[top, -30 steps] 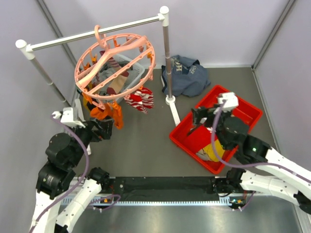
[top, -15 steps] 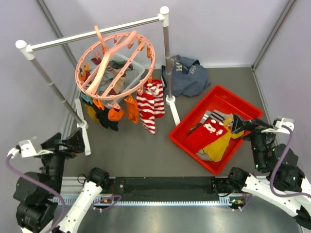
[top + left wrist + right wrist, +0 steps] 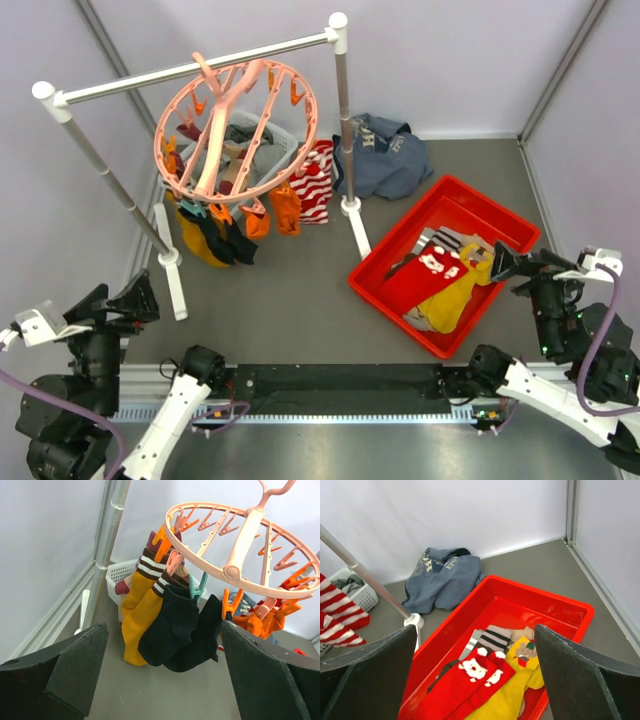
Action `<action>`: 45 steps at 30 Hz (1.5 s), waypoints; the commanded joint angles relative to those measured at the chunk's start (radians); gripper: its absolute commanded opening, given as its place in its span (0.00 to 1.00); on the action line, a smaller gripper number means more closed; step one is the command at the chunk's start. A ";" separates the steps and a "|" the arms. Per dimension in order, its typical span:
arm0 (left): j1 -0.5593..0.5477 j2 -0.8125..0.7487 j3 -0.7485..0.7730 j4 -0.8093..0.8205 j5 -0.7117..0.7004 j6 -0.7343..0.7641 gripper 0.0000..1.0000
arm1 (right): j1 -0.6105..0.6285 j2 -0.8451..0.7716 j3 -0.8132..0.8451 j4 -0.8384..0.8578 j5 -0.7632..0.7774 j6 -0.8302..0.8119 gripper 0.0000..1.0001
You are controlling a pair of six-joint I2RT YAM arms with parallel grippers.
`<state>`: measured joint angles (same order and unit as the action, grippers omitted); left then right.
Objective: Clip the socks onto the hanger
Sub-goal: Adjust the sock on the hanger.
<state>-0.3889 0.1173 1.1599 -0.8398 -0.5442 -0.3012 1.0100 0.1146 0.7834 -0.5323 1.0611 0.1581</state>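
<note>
Pink hanger (image 3: 231,571) hanging on the white rail (image 3: 130,81), yellow, dark, orange and stripy socks (image 3: 175,630) clipped under it, more socks (image 3: 480,680) lying in the red box (image 3: 505,225), left gripper (image 3: 118,303) wide open and empty, right gripper (image 3: 518,266) wide open and empty.

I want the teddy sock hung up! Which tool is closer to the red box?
Right. The right tool hovers beside the red box; the left tool is far off, nearer the hanger.
</note>
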 commanded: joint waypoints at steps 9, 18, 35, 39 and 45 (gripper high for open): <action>0.001 -0.031 -0.025 0.048 -0.026 -0.022 0.99 | -0.001 -0.069 -0.038 0.011 -0.004 -0.057 0.99; 0.002 -0.025 -0.040 0.067 -0.005 -0.019 0.99 | 0.001 -0.002 -0.053 0.110 -0.255 -0.126 0.99; 0.001 -0.038 -0.062 0.053 0.016 -0.012 0.99 | -0.183 0.707 0.171 0.508 -0.912 -0.079 0.99; 0.002 -0.041 -0.069 0.053 0.021 -0.009 0.99 | -0.258 0.830 0.191 0.676 -1.149 -0.066 0.99; 0.002 -0.038 -0.086 0.059 0.036 -0.007 0.99 | -0.366 1.085 0.309 0.850 -1.391 0.012 0.99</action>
<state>-0.3889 0.0914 1.0851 -0.8165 -0.5301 -0.3153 0.6964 1.0939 1.0012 0.1089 -0.0937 0.1070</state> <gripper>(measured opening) 0.987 0.987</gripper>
